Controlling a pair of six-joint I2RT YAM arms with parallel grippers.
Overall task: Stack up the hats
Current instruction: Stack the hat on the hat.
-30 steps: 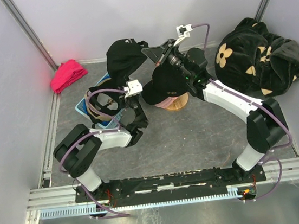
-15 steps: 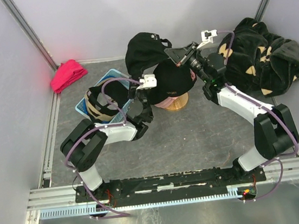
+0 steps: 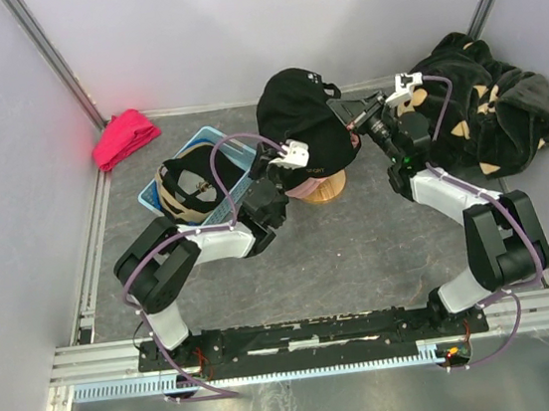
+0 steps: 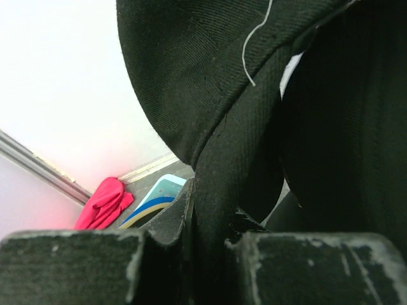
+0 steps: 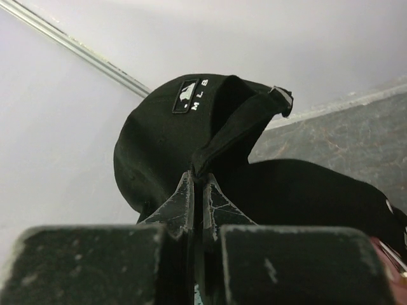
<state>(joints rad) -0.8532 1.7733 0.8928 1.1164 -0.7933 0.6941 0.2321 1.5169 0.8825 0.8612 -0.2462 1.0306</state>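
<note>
A black hat (image 3: 295, 108) with a white MLB patch (image 5: 191, 95) hangs between both arms, over the stack. My left gripper (image 3: 283, 167) is shut on its lower rim (image 4: 213, 190). My right gripper (image 3: 341, 113) is shut on its back strap (image 5: 235, 130). Directly below sits another black hat (image 3: 321, 163) on a pink hat (image 3: 302, 191), both on a round wooden stand (image 3: 328, 193). A tan hat (image 3: 183, 182) with black trim lies in the blue basket (image 3: 208, 136).
A red-pink cloth bundle (image 3: 124, 137) lies by the left wall, also in the left wrist view (image 4: 102, 203). A big black plush with beige flowers (image 3: 488, 109) fills the back right corner, close behind my right arm.
Both arms have carried the black hat to the right, from near the basket to over the stacked hats. Both grips have stayed shut.
</note>
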